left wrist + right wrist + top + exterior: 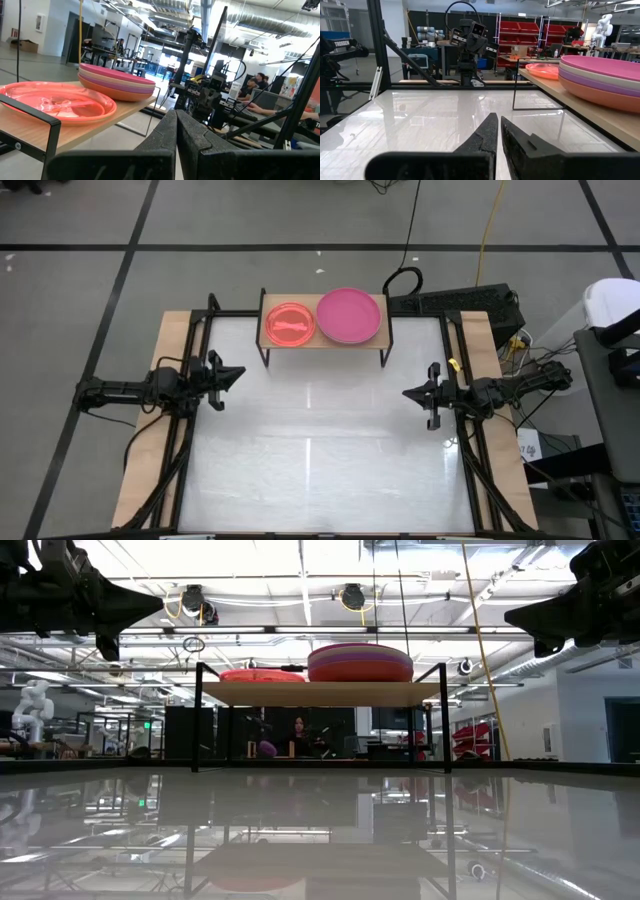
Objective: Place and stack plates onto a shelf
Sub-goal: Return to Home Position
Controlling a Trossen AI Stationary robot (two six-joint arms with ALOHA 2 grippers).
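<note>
The light-wood shelf (322, 340) on black legs stands at the table's far side. On its right half rests a stack of large flat plates (348, 315), magenta on top; it also shows in the low view (360, 663). On its left half lie translucent pink-orange divided plates (289, 324). My left gripper (237, 372) is shut and empty at the table's left edge, raised above the table. My right gripper (409, 393) is shut and empty at the table's right edge, also raised.
The white tabletop (320, 450) stretches between the arms and toward the near edge. Wooden side rails (150, 470) run along both sides. Cables and a black box (470, 302) lie behind the table's far right corner. People sit in the room beyond.
</note>
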